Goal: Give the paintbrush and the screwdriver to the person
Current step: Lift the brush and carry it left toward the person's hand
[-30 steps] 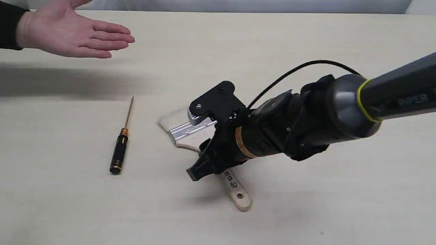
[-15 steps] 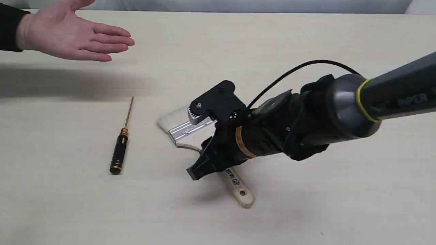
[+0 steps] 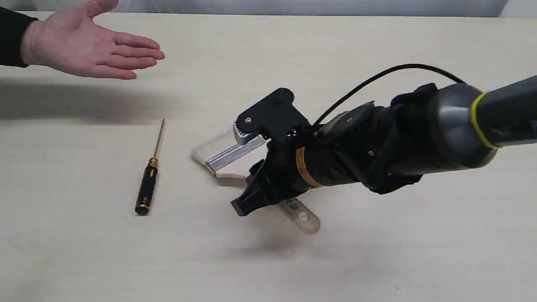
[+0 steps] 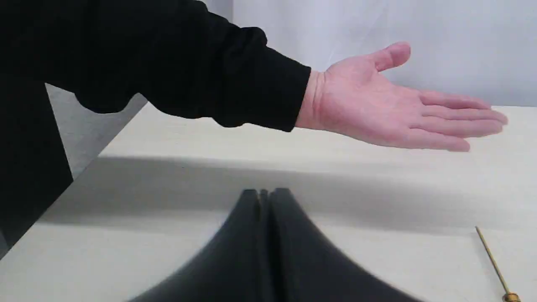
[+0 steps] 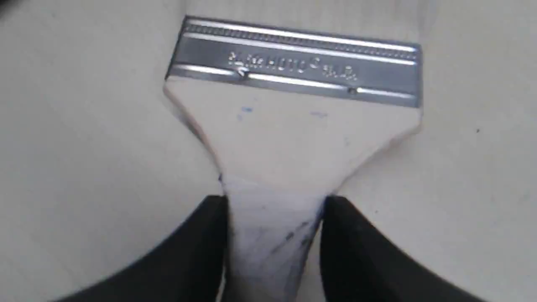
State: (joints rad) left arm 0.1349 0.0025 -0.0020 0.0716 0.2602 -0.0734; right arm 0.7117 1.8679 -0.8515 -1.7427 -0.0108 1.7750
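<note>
The paintbrush (image 3: 228, 156) hangs just above the table at the middle, blurred, its handle end (image 3: 304, 218) off the surface. My right gripper (image 3: 251, 197) is shut on its wooden handle; the right wrist view shows the black fingers (image 5: 209, 235) pinching the neck below the silver ferrule (image 5: 293, 63). The screwdriver (image 3: 147, 184) lies on the table to the brush's left, its brass shaft (image 4: 495, 264) in the left wrist view. The person's hand (image 3: 84, 42) is held palm-up at the far left, open and empty (image 4: 398, 109). My left gripper (image 4: 264, 195) is shut on nothing, low over the table.
The pale wooden table (image 3: 377, 260) carries only the two tools. The hand casts a wide shadow (image 3: 84, 100) behind the screwdriver. The right arm's black cable (image 3: 377, 77) loops above its wrist. A black sleeve (image 4: 168, 63) fills the left wrist view's upper part.
The right gripper has risen slightly with the paintbrush, lifting its handle end off the table. The person's hand has drifted a little lower. The screwdriver has not moved.
</note>
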